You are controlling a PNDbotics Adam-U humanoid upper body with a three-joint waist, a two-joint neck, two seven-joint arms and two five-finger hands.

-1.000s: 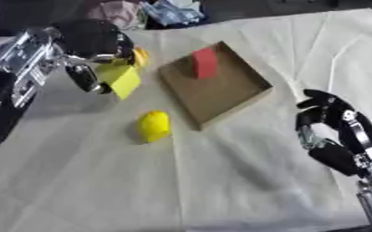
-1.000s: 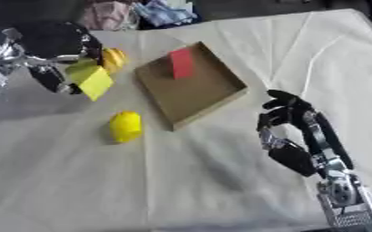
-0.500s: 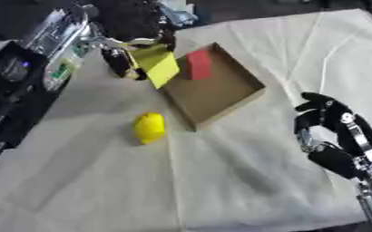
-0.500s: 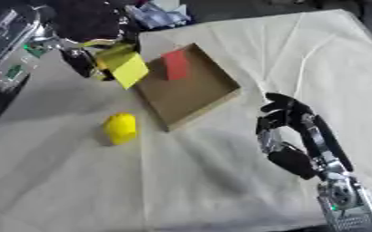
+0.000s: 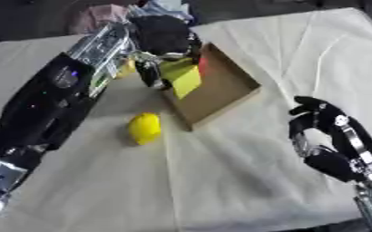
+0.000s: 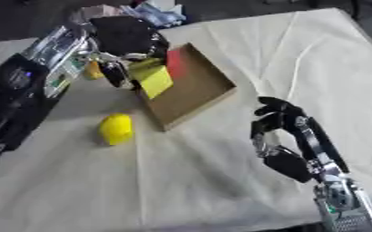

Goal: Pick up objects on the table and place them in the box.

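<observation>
The left hand (image 5: 163, 41) reaches in from the left side and hangs over the near-left edge of the cardboard box (image 5: 229, 88), its fingers curled round a yellow block (image 5: 181, 78). The block is held clear of the worktop (image 5: 221, 181), tilted, with its lower corner over the box's left wall and its upper part hidden under the black palm. Inside the box, a red block (image 6: 174, 59) stands against the far-left wall, partly covered by the yellow block and the hand in front of it.

The box is a shallow open tray of brown cardboard, set askew on a cream cloth that covers the worktop. A yellow lemon (image 5: 144, 128) lies on the cloth just in front of the box's left corner, apart from it and untouched. Behind the left forearm, a small yellow-orange thing (image 6: 93, 70) shows beside the arm; what it is cannot be made out.

The right hand (image 5: 320, 131) sits low on the right, well apart from the box and the lemon, above the cloth. Its fingers are bent loosely inward and hold nothing. Some crumpled cloths (image 6: 145, 13) lie at the far edge of the worktop behind the left hand.
</observation>
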